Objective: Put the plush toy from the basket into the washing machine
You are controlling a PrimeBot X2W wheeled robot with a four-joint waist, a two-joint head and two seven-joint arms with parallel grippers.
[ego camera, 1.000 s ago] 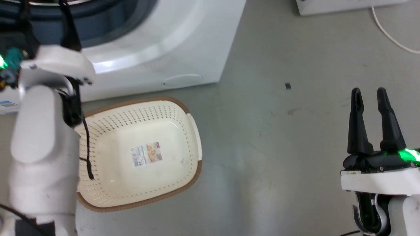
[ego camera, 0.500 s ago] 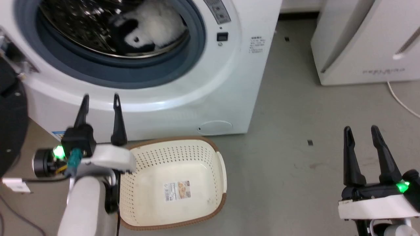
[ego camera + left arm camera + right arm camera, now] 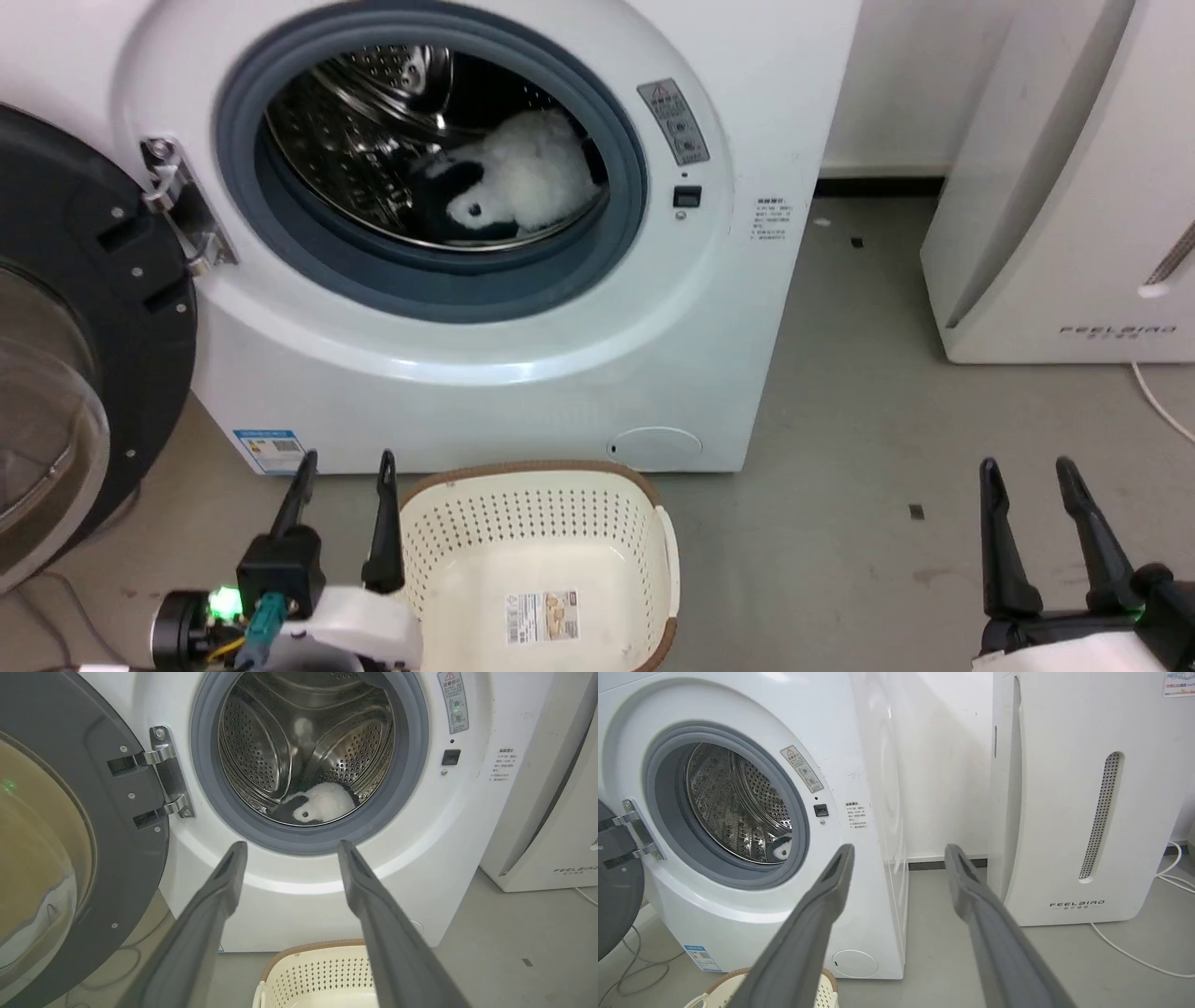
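Plush toy (image 3: 523,182) inside washing machine (image 3: 523,373) drum.

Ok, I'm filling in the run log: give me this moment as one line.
plush toy: inside washing machine drum | basket: no toy | door: open | left gripper: open | right gripper: open

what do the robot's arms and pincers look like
The left pincer and right pincer each have two long dark tapering fingers on a black base. White shell behind the left one, with a green light and teal plug.
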